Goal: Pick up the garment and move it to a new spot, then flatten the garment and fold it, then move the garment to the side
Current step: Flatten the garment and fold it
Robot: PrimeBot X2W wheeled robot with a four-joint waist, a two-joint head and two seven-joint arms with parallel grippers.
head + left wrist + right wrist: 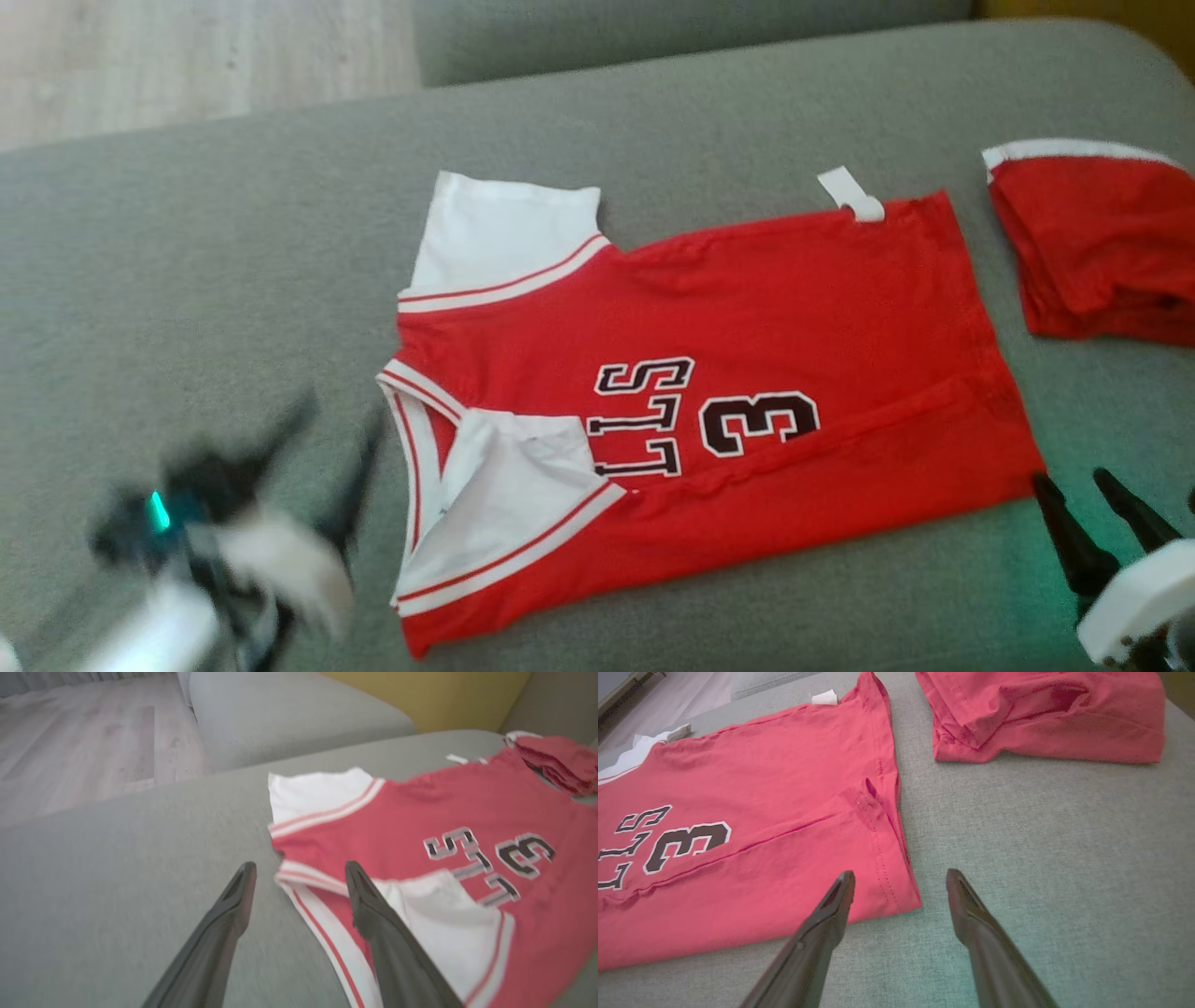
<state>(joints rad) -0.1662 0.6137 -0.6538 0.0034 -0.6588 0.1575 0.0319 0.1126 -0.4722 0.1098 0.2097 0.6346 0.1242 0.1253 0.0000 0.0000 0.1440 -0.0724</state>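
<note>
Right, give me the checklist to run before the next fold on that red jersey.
1. Left gripper open, empty: ok.
2. Right gripper open, empty: ok.
3. Red fabric jersey, near long edge folded over: ok.
4. Near white sleeve folded in: ok.
5. Far white sleeve folded in: not ok, spread out.
6. Gap to folded red garment on grey fabric cushion: ok, apart.
</note>
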